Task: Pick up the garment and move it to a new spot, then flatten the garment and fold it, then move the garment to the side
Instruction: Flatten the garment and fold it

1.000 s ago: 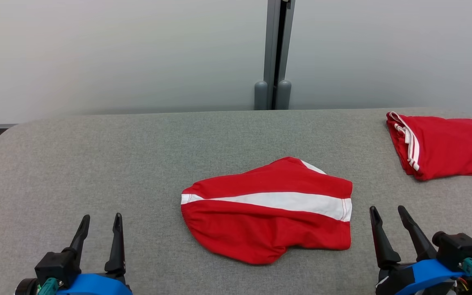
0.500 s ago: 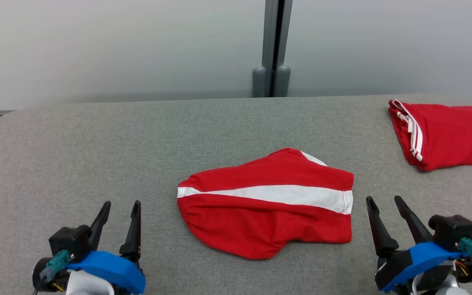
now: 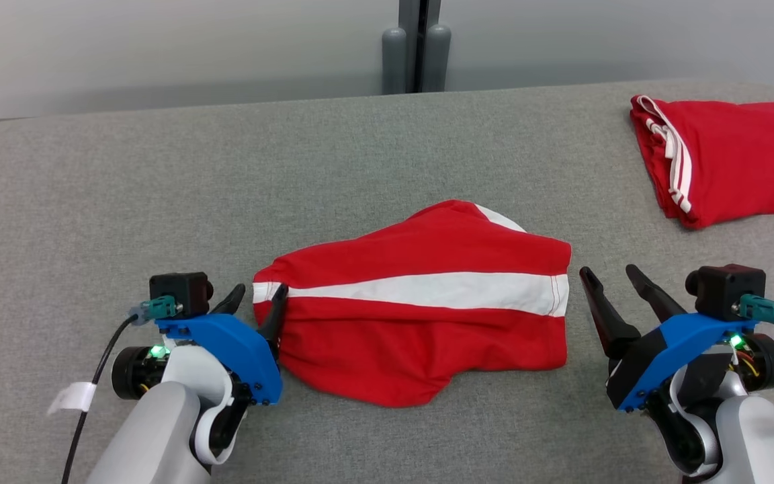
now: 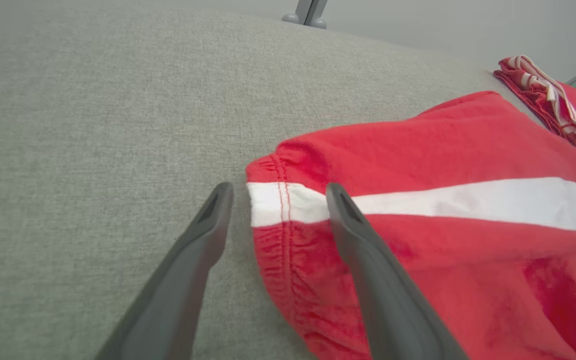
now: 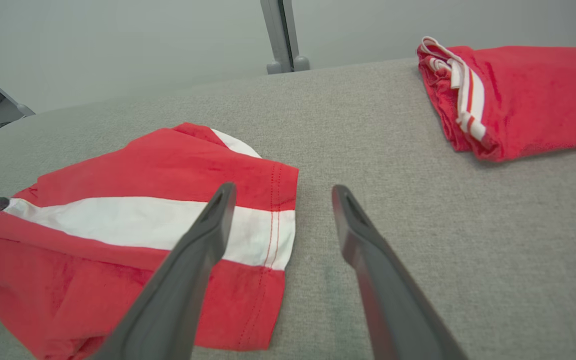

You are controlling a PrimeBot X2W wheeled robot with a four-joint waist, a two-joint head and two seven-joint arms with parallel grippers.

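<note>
Garment (image 3: 420, 302): bunched, table (image 3: 91, 202) beneath. Left gripper (image 3: 261, 290): fingers spread, straddling garment's left hem. Right gripper (image 3: 607, 271): spread, empty, just beside garment's right edge. Step: pickup. Next, likely: close on both ends.

Table (image 3: 91, 202) lies open left of the garment (image 3: 427, 302); folded red cloth (image 3: 729, 154) occupies far right.

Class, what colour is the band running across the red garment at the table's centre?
White. The band shows best in the left wrist view.
</note>
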